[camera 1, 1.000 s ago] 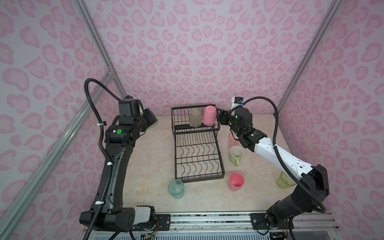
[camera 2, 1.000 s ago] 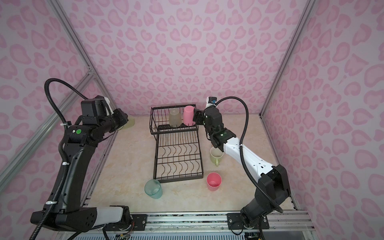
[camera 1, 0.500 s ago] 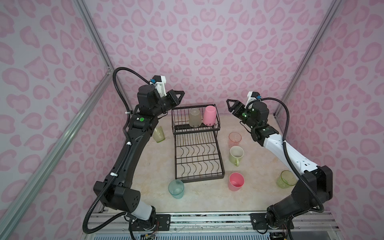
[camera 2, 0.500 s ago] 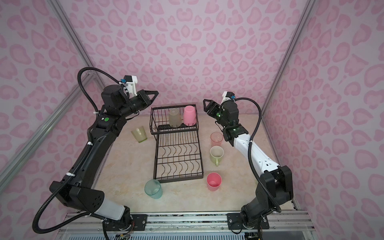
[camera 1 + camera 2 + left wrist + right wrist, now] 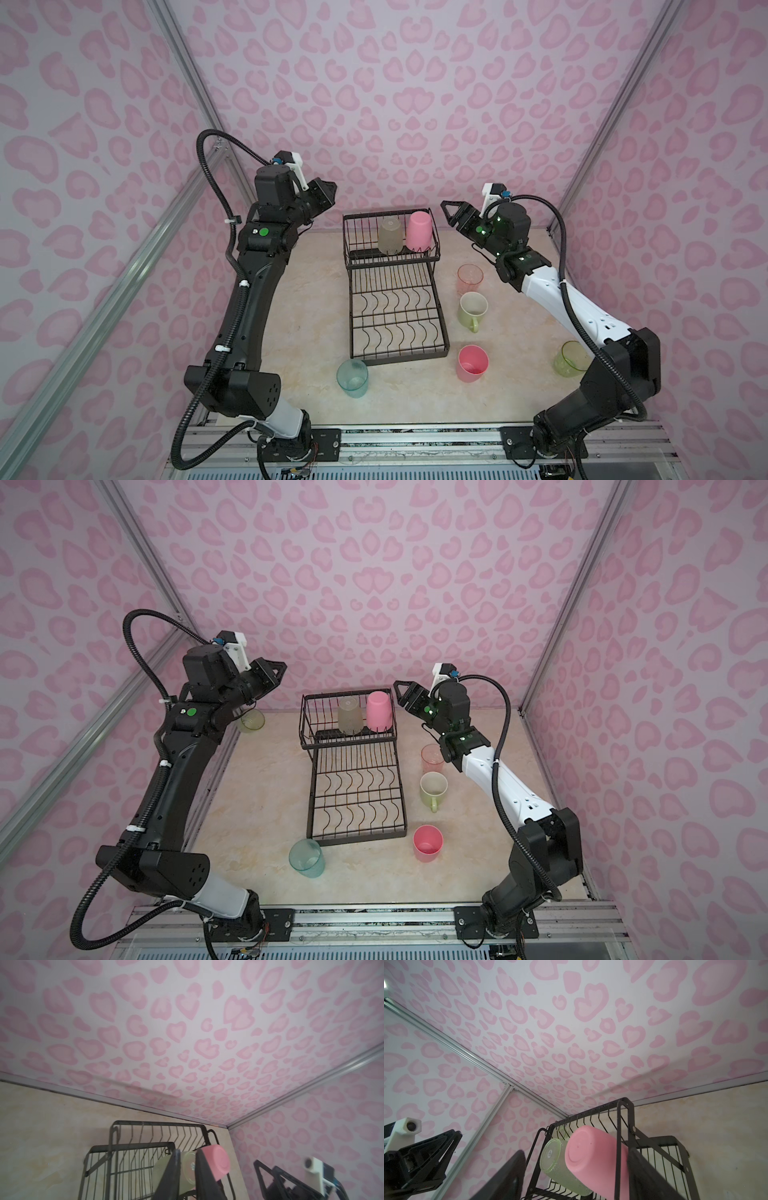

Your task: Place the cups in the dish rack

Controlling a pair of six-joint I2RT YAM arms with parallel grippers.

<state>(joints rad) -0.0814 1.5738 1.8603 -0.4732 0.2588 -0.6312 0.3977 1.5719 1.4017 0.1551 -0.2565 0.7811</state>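
Yellow-green cup, back-left [image 5: 251, 721]: upright in the back-left corner of the surface [image 5: 257, 812], partly behind the left arm in a top view.
Left end effector [image 5: 330, 193]: raised over the back-left area and aimed toward the rack. Its fingers [image 5: 175, 1169] stand a narrow gap apart, holding nothing.
Teal cup [image 5: 352, 378]: upright near the front edge, just off the rack's front-left corner.
Dish rack [image 5: 395, 320]: mid-surface, with the raised basket at its back end.
Frosted grey-olive cup [image 5: 390, 236]: mouth down in the raised basket.
Pink cup, upturned [image 5: 419, 230]: mouth down in the basket, just beside the frosted one.
Right end effector [image 5: 451, 211]: raised right of the basket, with the jaws spread wide and nothing between them.
Pink-orange cup [image 5: 470, 278]: upright beside the rack's right side.
Green mug [image 5: 473, 309]: upright, nearer the front, handle toward the front edge.
Pink cup, upright [image 5: 472, 363]: off the rack's front-right corner.
Yellow-green cup, right edge [image 5: 571, 359]: partly behind the right arm.
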